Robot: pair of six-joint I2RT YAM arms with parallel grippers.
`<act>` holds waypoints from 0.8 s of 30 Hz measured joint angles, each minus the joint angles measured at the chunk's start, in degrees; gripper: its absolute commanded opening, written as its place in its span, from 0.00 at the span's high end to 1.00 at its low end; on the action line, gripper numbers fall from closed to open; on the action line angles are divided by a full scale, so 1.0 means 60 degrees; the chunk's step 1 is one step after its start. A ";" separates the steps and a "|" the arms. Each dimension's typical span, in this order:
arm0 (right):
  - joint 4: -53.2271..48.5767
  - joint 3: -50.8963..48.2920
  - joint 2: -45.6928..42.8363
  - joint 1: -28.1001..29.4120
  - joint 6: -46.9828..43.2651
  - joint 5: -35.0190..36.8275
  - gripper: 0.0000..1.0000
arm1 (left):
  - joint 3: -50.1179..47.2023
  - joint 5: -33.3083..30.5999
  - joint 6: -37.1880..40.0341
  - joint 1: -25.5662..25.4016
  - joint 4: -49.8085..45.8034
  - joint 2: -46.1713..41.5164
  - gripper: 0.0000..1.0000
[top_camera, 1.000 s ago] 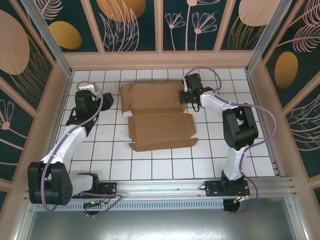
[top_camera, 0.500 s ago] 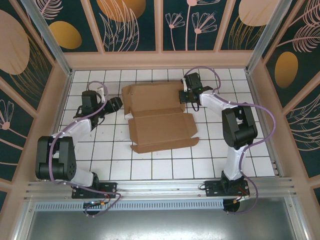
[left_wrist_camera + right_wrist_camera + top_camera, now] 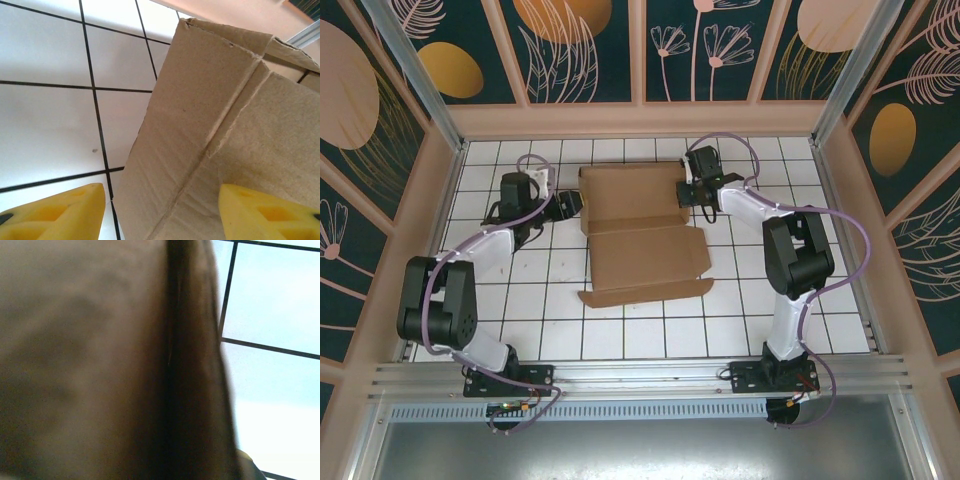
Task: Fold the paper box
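a: where's the paper box right now?

b: on the far middle of the tiled counter. the near panels lie flat toward the arm bases, and the far panel has its side pieces beginning to lift.

a: and the pincers?

b: the left pincer is at the box's left edge with its jaws apart. from its wrist, the yellow fingers sit either side of the left flap without squeezing it. the right pincer is closed at the far right edge. it seems to be nipping the cardboard there, but its wrist view is too blurred to be sure.

a: how do you expect the box to handle?

b: light and thin, i'd say. it should be stiff across each panel and willing to bend only along the scored creases, and a raised flap will likely spring back if let go. the matte surface should grip well, but the whole sheet could skate on the smooth tiles if pushed from one side only.

a: so where should it be held?

b: on a flap's free edge, pinched gently, with the fold turned about the crease. the opposite side should be held down. the die-cut seams look ragged, so a hard tug there might tear them.
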 measured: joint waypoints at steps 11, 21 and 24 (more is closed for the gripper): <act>0.0055 -0.0033 -0.0022 0.0069 0.0000 0.0273 1.00 | 0.1530 -0.0266 0.0605 -0.0117 -0.0648 0.1049 0.32; -0.1807 0.2014 0.1071 -0.0251 0.0036 -0.0852 0.99 | 0.2477 0.0273 0.0645 -0.0175 -0.0750 0.2113 0.33; -0.2084 0.2251 0.1180 -0.0299 0.0073 -0.0947 0.99 | 0.2521 0.0310 0.0645 -0.0171 -0.0780 0.2157 0.37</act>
